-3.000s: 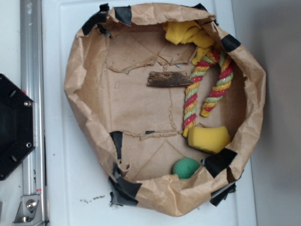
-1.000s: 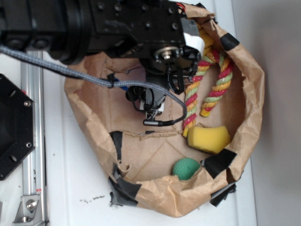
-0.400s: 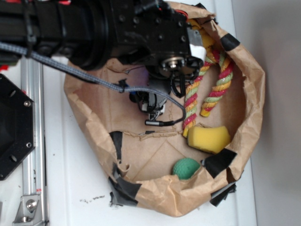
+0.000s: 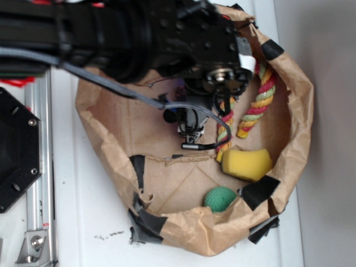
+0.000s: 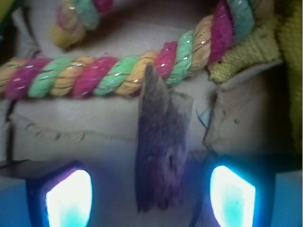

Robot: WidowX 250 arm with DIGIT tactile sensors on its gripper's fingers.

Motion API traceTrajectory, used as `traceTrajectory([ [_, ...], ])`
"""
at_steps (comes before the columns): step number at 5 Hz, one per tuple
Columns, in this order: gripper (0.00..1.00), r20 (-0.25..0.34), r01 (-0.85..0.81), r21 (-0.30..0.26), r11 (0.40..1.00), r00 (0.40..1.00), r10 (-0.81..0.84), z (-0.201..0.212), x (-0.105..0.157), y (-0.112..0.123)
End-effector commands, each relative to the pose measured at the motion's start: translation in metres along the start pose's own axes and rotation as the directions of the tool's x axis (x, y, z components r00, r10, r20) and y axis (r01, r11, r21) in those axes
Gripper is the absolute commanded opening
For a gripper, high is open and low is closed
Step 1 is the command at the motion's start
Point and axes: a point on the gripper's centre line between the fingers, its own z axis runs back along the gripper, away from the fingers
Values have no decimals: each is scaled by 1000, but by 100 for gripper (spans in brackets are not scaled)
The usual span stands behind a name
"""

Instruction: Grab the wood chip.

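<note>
**A:** What has changed since the earlier picture?

**B:** The black arm has slid further right over the paper bag, so its body now hides the yellow cloth at the bag's top edge. A moment ago the arm sat more to the left.

**A:** Where is the tool?

**B:** In the overhead view the tool hangs inside the bag, under the arm's round wrist, with a grey cable looping past it. Its fingers cannot be made out from above.

**A:** And from the wrist camera?

**B:** There the tool shows two glowing blue-white fingertips, one at each lower corner of the picture. They are spread apart, pinching nothing.

**A:** Where is the wood chip?

**B:** The wood chip lies flat on the paper floor, between the two fingertips and running away ahead of the tool (dark brown, rough, jagged at both ends). It touches neither fingertip. Its far tip meets the rope.

**A:** Describe the rope.

**B:** The rope is twisted in pink, green and orange, lying crosswise just beyond the chip.

**A:** Anything else nearby?

**B:** From above, a yellow sponge sits right of and below the tool, and a green ball lies further below. The bag rests on a white desk.
</note>
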Motion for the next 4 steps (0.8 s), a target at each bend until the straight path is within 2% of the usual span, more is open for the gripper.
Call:
traceTrajectory([
  [1, 100, -29, 19, 45, 999, 999, -18, -10, 21, -5],
  [2, 0, -11, 13, 40, 999, 1000, -12, -8, 21, -8],
  [4, 0, 12, 6, 37, 999, 1000, -7, -2, 16, -5],
])
